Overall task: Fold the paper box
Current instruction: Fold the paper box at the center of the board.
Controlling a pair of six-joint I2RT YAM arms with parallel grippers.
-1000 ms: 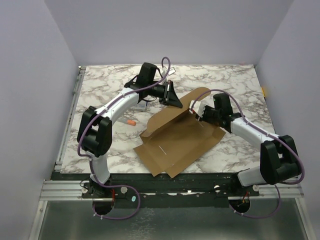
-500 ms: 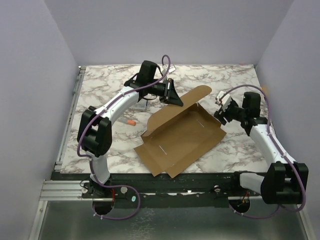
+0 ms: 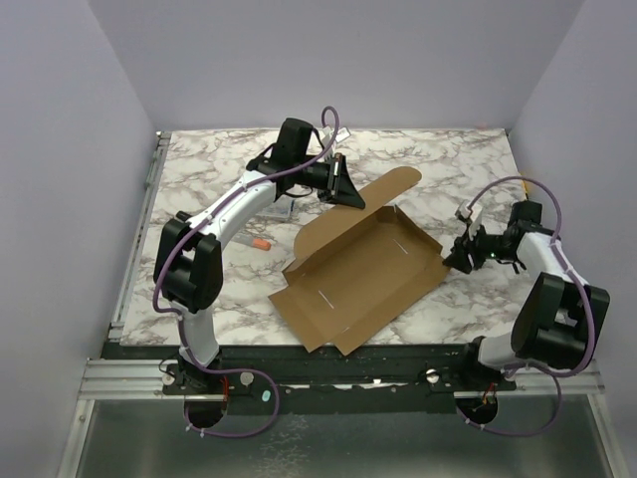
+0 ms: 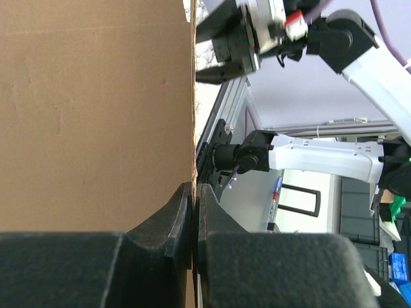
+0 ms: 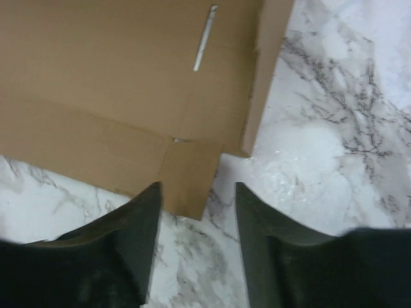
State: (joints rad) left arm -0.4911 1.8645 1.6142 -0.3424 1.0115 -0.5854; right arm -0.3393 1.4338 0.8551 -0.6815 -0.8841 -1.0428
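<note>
Left arm: we see no change from a second ago. It reaches from the near-left corner of the table toward its middle.
Left gripper: it is pinched tight on the edge of a raised flap of the paper box, on the box's far-left side. It is in the same spot as before.
Orange piece: a small thing on the marble just left of the box, where it lay earlier. We cannot tell what it is.
Paper box: a brown die-cut sheet lying open and askew across the middle of the table. Its far flap with the rounded tab is lifted in the left grip. We find it has hardly shifted.
Right gripper: this is the main change. A second ago it was over the box's far-right end, at the upright flap. Now it is off the sheet, low beside the box's right corner. Its jaws stand partly apart and hold nothing. In the wrist view, a cardboard corner lies on the marble below the gap.
Right arm: earlier it stretched inward over the table. Now it is folded back along the right edge.
Surface: a white marble-pattern top with grey veins. A metal rail runs along the near edge.
Room: we see plain lavender walls on the left, far and right sides.
</note>
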